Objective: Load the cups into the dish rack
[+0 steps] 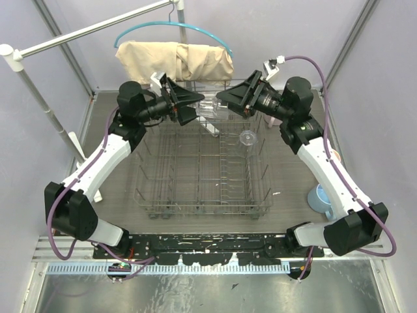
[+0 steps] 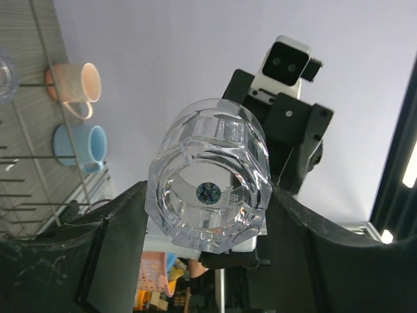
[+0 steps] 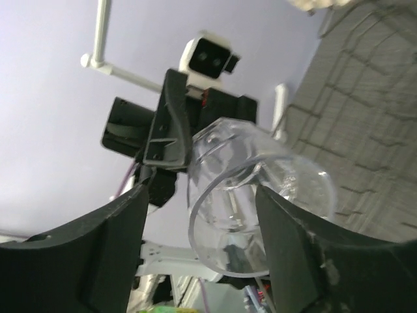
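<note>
A clear glass tumbler (image 1: 210, 106) hangs on its side above the back edge of the grey wire dish rack (image 1: 195, 176), between both arms. My left gripper (image 1: 197, 107) is shut on its thick faceted base (image 2: 207, 195). My right gripper (image 1: 225, 104) is open, its jaws standing around the tumbler's rim (image 3: 228, 215) with a gap on one side. A second glass tumbler (image 1: 249, 140) sits in the rack at the back right. A light blue mug (image 1: 319, 197) stands on the table right of the rack. The left wrist view shows it (image 2: 81, 145) beside a peach-orange mug (image 2: 75, 85).
A beige cloth (image 1: 172, 60) lies behind the rack under a teal hanger (image 1: 172, 27). A white pole (image 1: 39, 107) slants along the left side. The rack's upright tines (image 1: 225, 166) stand far below both grippers.
</note>
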Motion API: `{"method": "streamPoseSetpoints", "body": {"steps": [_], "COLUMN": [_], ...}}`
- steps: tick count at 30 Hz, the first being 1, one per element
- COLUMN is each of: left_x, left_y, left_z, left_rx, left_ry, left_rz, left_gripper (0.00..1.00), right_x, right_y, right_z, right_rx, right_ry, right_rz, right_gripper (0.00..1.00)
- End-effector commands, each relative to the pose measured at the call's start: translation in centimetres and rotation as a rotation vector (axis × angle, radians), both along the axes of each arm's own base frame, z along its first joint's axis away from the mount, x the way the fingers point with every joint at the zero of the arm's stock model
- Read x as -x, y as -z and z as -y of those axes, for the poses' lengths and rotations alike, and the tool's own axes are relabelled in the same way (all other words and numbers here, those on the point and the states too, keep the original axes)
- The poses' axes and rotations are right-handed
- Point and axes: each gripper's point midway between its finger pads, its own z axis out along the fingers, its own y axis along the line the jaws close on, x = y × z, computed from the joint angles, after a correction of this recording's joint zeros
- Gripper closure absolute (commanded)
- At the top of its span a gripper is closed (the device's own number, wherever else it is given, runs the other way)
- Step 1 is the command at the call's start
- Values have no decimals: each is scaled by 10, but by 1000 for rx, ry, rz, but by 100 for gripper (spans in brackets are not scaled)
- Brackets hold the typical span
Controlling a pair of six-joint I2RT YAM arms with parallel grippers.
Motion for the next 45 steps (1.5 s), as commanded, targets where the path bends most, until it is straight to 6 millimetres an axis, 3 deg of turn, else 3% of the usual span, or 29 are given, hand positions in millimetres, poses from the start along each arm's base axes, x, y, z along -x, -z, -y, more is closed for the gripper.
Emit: {"method": "streamPoseSetpoints", "body": {"steps": [1, 2, 4, 10, 13, 20, 24, 25, 32, 45], "left_x": [13, 15, 20, 40, 50, 51, 53, 53, 53, 29], "left_y": [5, 7, 10, 20, 31, 72, 94, 92, 122, 153], "left_z": [-4, -5, -2, 18, 33, 57, 80, 88, 125, 134], "left_rx": [-105, -142, -215, -435, -532, -830, -915, -926, -998, -1128], "left_ry": [-8, -8, -1, 40, 71, 144, 217, 223, 287, 290], "left_rz": [76, 97, 131, 244, 294, 427, 461, 488, 536, 591], "left_gripper": [93, 93, 94, 95, 95, 97, 100, 100, 100, 100], "right_x": [-1, -4, -10, -20, -24, -27, -29, -29, -33, -41], "right_y": [-7, -3, 3, 30, 40, 71, 89, 94, 108, 121], "right_z": [39, 51, 77, 157, 180, 202, 209, 211, 226, 234], "right_rx": [66, 82, 110, 300, 417, 568, 626, 641, 744, 752], "right_ry": [84, 108, 162, 365, 431, 495, 500, 500, 514, 539], "right_rz": [62, 56, 47, -21, -46, -101, -139, -149, -184, -221], "right_gripper": [22, 20, 2, 0, 0, 0, 0, 0, 0, 0]}}
